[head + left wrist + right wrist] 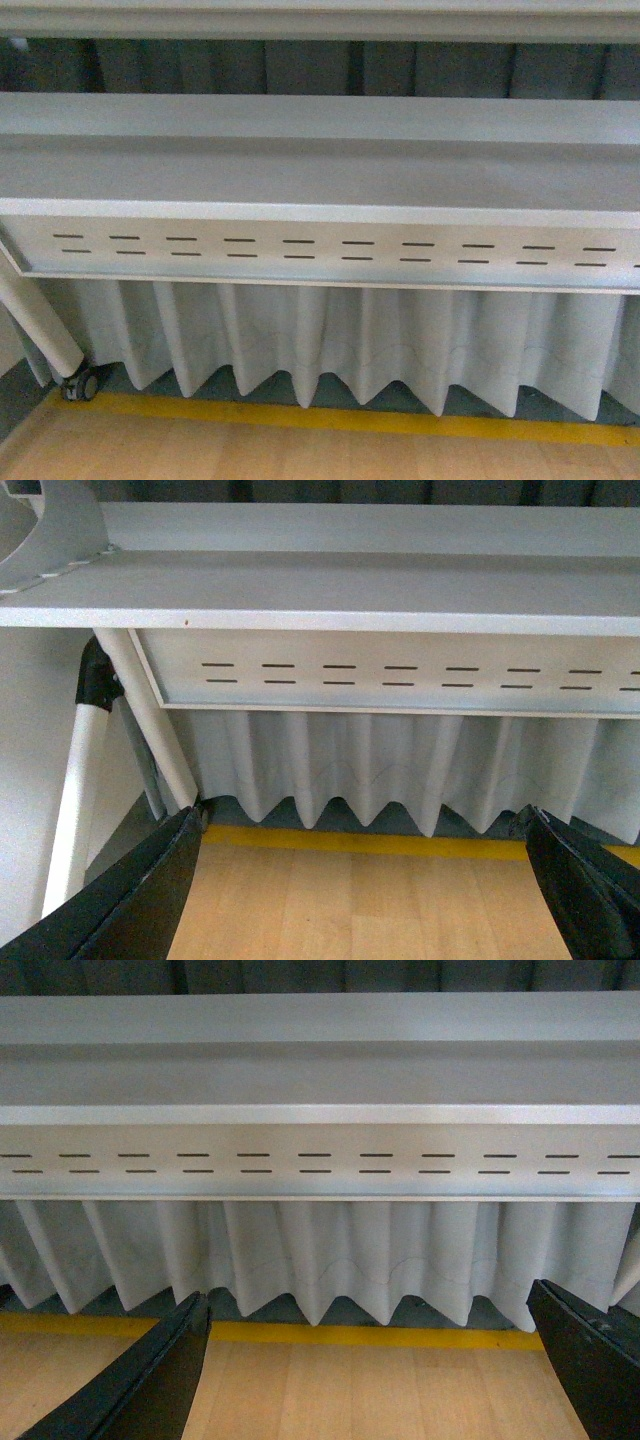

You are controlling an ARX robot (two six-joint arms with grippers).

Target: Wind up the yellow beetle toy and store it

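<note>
Evidently the left hand [360,825] and the right hand [370,1300] both hang spread and empty above a wooden surface [350,1390]. The yellow beetle toy shows in no view, perhaps lying out of frame. It is likely light, hard and slippery, best pinched across its flanks.

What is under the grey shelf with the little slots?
A pleated white curtain hangs under the grey shelf, above a yellow stripe. A white leg with a caster wheel stands beside it. Whatever is behind the curtain is covered.
</note>
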